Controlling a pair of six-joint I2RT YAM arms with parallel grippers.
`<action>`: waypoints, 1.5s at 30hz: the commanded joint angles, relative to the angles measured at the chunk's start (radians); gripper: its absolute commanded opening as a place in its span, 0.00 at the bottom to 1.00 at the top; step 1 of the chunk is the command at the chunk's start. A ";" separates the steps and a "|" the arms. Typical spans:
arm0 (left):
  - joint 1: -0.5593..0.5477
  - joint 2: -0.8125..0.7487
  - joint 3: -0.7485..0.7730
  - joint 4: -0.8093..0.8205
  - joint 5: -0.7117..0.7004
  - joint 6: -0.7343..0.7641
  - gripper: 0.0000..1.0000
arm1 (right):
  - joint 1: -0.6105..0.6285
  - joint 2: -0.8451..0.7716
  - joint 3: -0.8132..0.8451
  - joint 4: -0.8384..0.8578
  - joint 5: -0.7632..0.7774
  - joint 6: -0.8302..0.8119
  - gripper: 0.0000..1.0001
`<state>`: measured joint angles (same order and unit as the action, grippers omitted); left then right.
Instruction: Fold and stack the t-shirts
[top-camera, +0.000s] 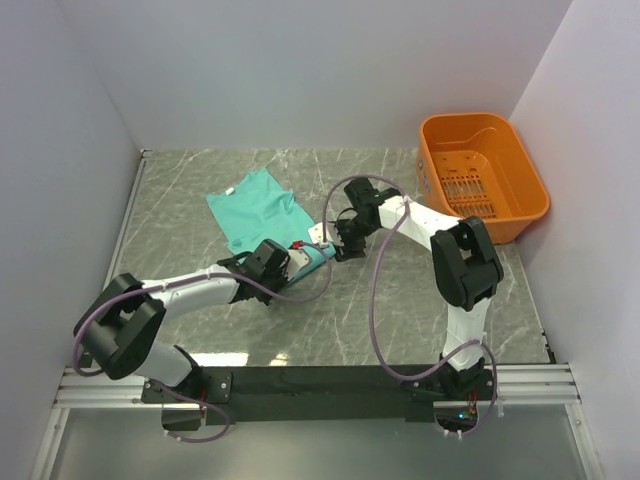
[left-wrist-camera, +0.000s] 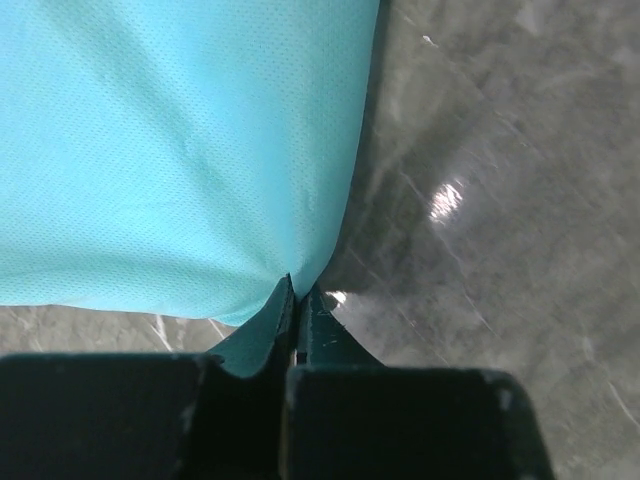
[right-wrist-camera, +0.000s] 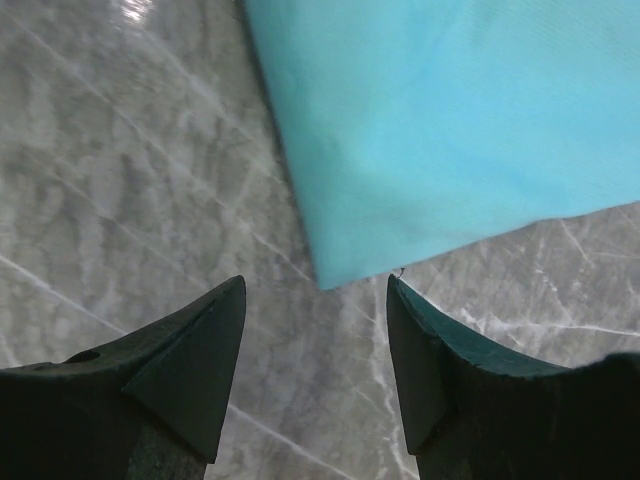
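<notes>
One turquoise t-shirt (top-camera: 258, 207) lies on the grey marbled table, partly folded, left of centre. My left gripper (top-camera: 312, 256) is shut on the shirt's near left corner; in the left wrist view the cloth (left-wrist-camera: 180, 150) is pinched between the closed fingertips (left-wrist-camera: 296, 300). My right gripper (top-camera: 343, 247) is open at the near right corner, fingers pointing down. In the right wrist view the shirt corner (right-wrist-camera: 440, 130) ends just ahead of the gap between the open fingers (right-wrist-camera: 316, 290), not touching them.
An orange plastic basket (top-camera: 483, 175) stands at the back right, with nothing lying in its bottom. White walls close in the table at the back and sides. Cables loop from both arms over the table's middle.
</notes>
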<state>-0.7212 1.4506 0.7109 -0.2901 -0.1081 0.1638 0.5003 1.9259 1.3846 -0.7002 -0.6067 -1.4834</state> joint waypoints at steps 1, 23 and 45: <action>-0.003 -0.079 -0.028 0.012 0.073 0.011 0.01 | 0.011 0.033 0.076 -0.024 0.030 -0.018 0.65; -0.003 -0.099 -0.034 0.008 0.133 0.006 0.01 | 0.156 0.176 0.154 -0.058 0.304 0.049 0.56; -0.003 -0.210 -0.067 0.023 0.290 0.057 0.01 | 0.112 -0.014 0.039 -0.214 0.122 0.100 0.00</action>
<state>-0.7170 1.2930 0.6403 -0.3523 0.0669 0.1848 0.6231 2.0075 1.4738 -0.8345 -0.4397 -1.3830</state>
